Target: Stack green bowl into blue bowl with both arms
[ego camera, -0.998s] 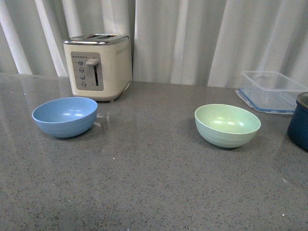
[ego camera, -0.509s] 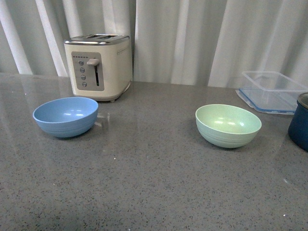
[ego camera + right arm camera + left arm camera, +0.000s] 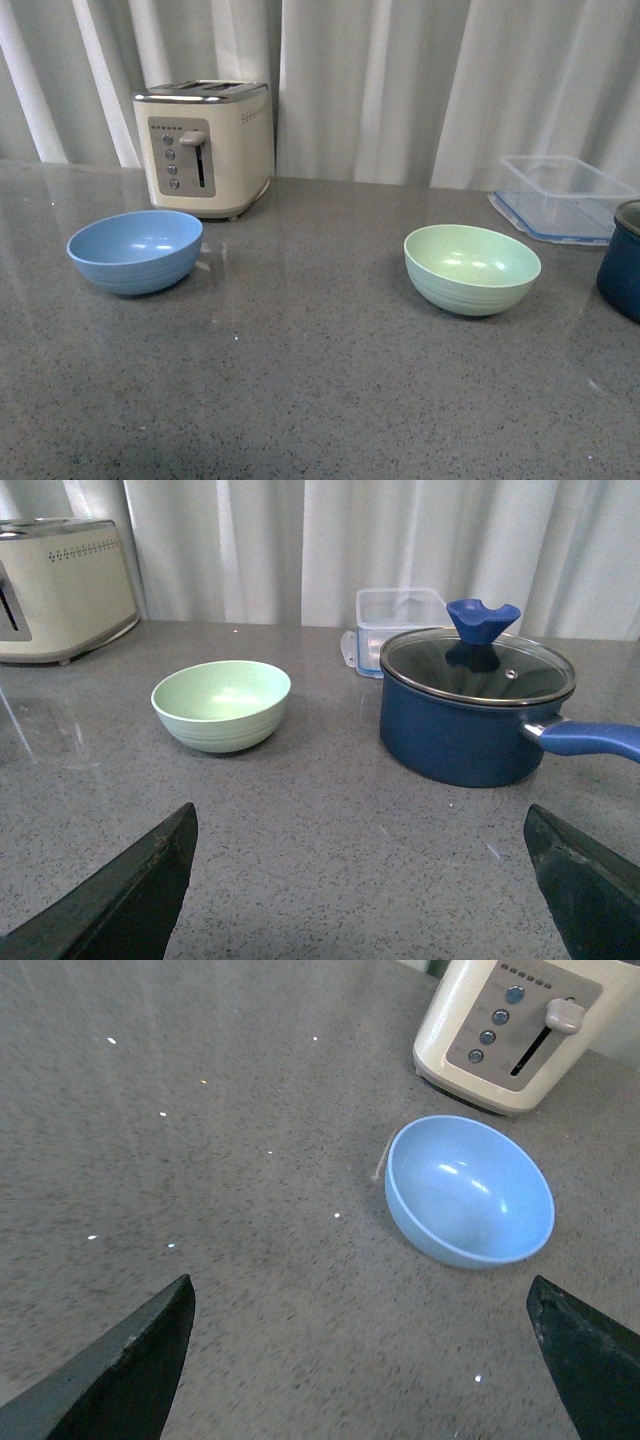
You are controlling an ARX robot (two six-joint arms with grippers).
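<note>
Though the front view has shifted slightly in the last second, neither bowl has moved, so stacking hasn't begun. My left claw [image 3: 357, 1345] gapes wide, empty; ahead sits the blue bowl [image 3: 470, 1190], the toaster [image 3: 510, 1030] beyond. My right claw [image 3: 360, 870], equally wide and empty, faces the green bowl [image 3: 222, 705]; the navy pot [image 3: 470, 720] stands near, not blocking.

Soft, even light; small white glints on the table [image 3: 250, 1080] ahead of the left pincer [image 3: 358, 1295]; shadows faint.
</note>
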